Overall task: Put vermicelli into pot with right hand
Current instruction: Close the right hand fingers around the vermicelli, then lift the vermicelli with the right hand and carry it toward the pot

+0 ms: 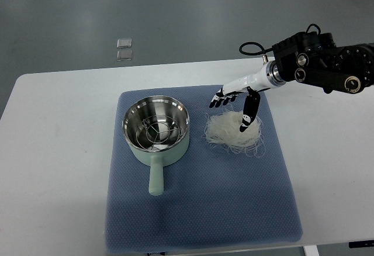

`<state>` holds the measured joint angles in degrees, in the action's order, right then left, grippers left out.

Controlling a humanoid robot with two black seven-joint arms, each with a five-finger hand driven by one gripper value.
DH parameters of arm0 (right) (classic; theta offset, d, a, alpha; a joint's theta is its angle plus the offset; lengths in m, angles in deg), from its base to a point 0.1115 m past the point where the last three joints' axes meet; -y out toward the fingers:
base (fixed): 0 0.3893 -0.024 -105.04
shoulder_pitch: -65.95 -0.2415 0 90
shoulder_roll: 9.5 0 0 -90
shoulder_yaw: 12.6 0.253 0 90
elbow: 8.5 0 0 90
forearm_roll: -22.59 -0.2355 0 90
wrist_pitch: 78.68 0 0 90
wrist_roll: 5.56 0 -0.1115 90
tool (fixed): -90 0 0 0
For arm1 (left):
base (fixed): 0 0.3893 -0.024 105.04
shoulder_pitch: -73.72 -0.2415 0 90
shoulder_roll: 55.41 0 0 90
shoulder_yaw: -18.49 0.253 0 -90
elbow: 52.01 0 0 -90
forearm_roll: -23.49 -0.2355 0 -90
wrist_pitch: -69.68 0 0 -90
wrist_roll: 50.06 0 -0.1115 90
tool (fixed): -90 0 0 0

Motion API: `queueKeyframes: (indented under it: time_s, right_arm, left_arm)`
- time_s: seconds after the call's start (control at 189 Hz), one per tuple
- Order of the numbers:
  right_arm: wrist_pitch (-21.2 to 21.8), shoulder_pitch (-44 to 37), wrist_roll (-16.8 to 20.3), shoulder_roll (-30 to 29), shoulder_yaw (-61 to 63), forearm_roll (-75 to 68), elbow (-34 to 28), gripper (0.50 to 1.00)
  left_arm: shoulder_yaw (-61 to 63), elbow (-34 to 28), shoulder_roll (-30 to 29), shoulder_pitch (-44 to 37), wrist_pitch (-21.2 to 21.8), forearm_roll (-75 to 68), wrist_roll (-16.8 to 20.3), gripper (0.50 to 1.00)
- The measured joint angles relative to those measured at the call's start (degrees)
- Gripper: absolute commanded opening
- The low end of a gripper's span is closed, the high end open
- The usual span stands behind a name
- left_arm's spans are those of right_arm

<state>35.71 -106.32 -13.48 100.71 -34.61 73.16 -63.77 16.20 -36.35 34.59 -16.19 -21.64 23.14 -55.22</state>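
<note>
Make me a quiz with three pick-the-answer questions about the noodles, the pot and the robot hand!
1. Where does the vermicelli lie?
A. inside the pot
B. on the blue mat, to the right of the pot
C. on the bare white table

2. What colour is the outside of the pot?
A. pale green
B. red
C. black

3. What is the right hand doing?
A. resting flat on the mat far from the noodles
B. gripping the pot handle
C. reaching down over the noodles with open fingers

Answers: 1 B, the pile sits on the blue mat beside the pot. 2 A, the body and handle are pale green. 3 C, one finger hovers above the pile, nothing lifted yet.
</note>
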Motion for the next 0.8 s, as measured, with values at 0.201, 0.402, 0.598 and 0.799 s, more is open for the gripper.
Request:
queueKeyframes:
  time_s: [0.201,0.402,0.598,0.799]
  right_arm:
    - [-1.41,3.59,0.0,-0.65,-0.1,2.24,1.48,0.921]
    - [-3.34,6.08,-0.75,-0.7,0.14,2.57,1.97,0.627]
    - [-4.04,7.37,-1.92,-0.79,0.83,3.22,1.96,0.5]
    - [-4.42,6.84,-1.88,0.02,1.41,4.64,1.66,0.5]
  left_arm:
    - [-0.01,-0.18,0.0,-0.01,0.0,0.0,0.0,1.0]
    - [-0.09,-0.27,0.0,0.0,0.0,0.0,0.01,1.0]
    - [-0.14,-0.42,0.0,0.0,0.0,0.0,0.03,1.0]
    - [-0.18,-0.54,0.0,0.0,0.0,0.0,0.03,1.0]
